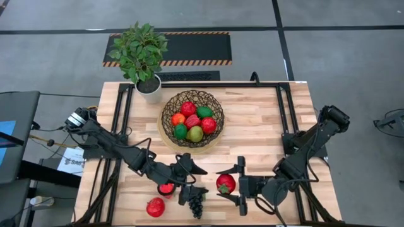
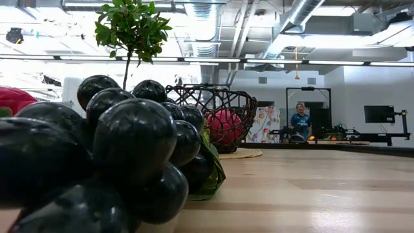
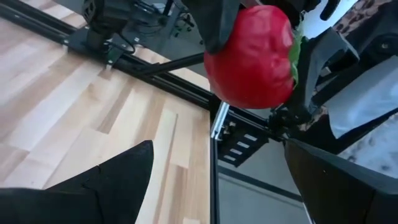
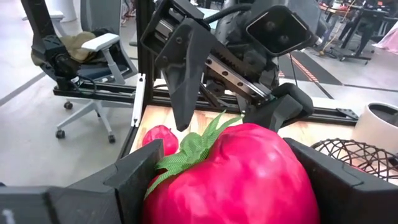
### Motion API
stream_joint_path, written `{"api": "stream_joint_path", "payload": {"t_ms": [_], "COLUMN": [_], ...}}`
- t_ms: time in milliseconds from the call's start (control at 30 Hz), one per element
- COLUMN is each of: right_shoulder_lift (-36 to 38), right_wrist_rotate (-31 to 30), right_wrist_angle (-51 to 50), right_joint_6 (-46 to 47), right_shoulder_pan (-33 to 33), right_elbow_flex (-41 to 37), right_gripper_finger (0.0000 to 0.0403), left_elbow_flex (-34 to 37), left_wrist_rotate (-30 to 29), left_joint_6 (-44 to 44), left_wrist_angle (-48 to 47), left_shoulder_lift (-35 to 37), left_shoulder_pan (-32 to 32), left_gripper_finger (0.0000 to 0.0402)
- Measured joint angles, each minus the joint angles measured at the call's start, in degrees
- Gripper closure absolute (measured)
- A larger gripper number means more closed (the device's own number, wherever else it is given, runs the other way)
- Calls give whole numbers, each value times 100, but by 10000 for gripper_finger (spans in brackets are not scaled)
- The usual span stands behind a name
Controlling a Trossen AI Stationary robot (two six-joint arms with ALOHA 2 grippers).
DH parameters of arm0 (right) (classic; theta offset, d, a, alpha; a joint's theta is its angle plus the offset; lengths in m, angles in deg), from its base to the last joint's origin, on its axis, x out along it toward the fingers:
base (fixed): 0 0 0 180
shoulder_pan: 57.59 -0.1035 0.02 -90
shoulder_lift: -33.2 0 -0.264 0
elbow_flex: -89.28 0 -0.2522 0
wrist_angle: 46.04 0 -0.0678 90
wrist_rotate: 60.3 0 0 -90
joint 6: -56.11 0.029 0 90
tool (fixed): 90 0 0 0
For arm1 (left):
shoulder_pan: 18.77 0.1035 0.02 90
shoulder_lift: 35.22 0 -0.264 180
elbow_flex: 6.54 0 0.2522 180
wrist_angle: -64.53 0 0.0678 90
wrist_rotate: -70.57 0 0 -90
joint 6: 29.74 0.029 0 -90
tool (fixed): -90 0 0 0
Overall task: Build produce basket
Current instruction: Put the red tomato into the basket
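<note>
- Right end effector (image 1: 231,183) pinches a red strawberry (image 1: 225,183) above the desk (image 1: 265,120).
- Left end effector (image 1: 189,171), fingers spread, faces it beside the grape bunch (image 1: 196,200).

Four cameras, one table
Overhead looks straight down; the low one, level, sits against the grapes (image 2: 97,162); wrist views face each other, sharing the strawberry (image 4: 233,177)

**Both arms reaching inward at the table's near edge**

The right gripper (image 1: 230,184) points toward the left arm, jaws closed on a red strawberry (image 1: 225,183). The left gripper (image 1: 194,178) faces it just beside, jaws spread and holding nothing, forearm angled high above the table.
</note>
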Motion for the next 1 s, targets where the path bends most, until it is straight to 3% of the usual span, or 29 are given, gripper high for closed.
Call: {"api": "stream_joint_path", "payload": {"t_ms": [1000], "right_shoulder_lift": [0], "right_wrist_rotate": [44], "right_wrist_angle": [4], "right_joint_6": [11], "right_shoulder_pan": [0], "right_elbow_flex": [0], "right_gripper_finger": [82], "left_elbow_flex": [0], "left_wrist_rotate": [141], "left_joint_6": [-88], "left_wrist_angle": [19], "left_shoulder_lift": [0], "left_shoulder_pan": [-4], "left_gripper_finger": [55]}}
